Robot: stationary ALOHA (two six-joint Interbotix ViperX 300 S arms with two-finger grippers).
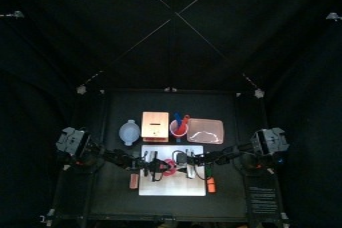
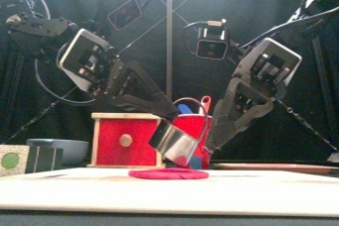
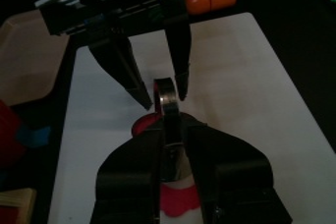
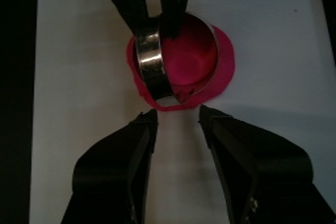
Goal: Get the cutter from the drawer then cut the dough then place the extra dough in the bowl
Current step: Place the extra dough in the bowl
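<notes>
pinching the cutter [image 4: 151,59], left fingers [image 3: 132,169] hold it tilted over the dough [image 4: 203,63]; right fingers [image 4: 118,164] gape nearby.

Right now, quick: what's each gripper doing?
Left gripper: shut on the round metal cutter, tilted over the flat red dough disc.
Right gripper: open, empty, at the dough disc's edge.

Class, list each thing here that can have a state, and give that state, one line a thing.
Left pincer: shut on the cutter.
Right pincer: open, at the dough's edge.
Cutter: held tilted over the dough.
Dough: lying flat on the white board.
Red cup: upright, toy knives standing in it.
Drawer front: shut.
</notes>
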